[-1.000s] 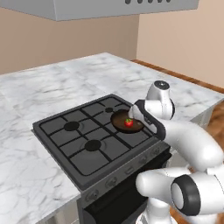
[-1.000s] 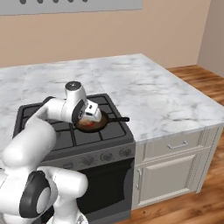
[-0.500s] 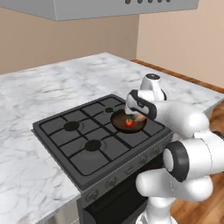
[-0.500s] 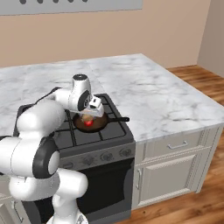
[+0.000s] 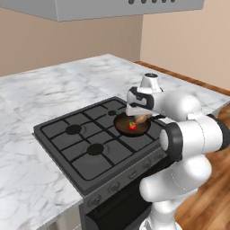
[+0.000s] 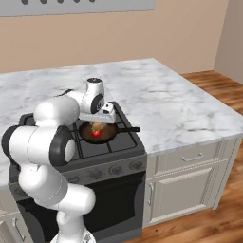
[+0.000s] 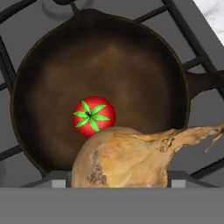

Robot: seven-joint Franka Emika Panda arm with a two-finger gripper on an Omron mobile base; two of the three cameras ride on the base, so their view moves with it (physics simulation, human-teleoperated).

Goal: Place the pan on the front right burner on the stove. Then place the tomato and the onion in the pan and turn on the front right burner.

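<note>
The end effector [image 7: 118, 186] hangs just above the round, dark brown pan [image 7: 100, 57], pinching the papery tan onion [image 7: 122, 159], whose dry, twisted stem tip points off to one side. Below it, on the pan's smooth matte floor, sits the glossy red tomato [image 7: 93, 116] with its little green star of leaves. The pan rests on the black grate of the stove [image 5: 90, 150], its thin handle [image 6: 128, 128] reaching toward the marbled white counter [image 6: 166, 99].

Dark brown pan [image 7: 131, 65]; red tomato [image 7: 93, 114], green top; tan onion [image 7: 127, 159]; black-grated grey stove [image 5: 85, 148]; white-grey marbled counter [image 6: 175, 104].
</note>
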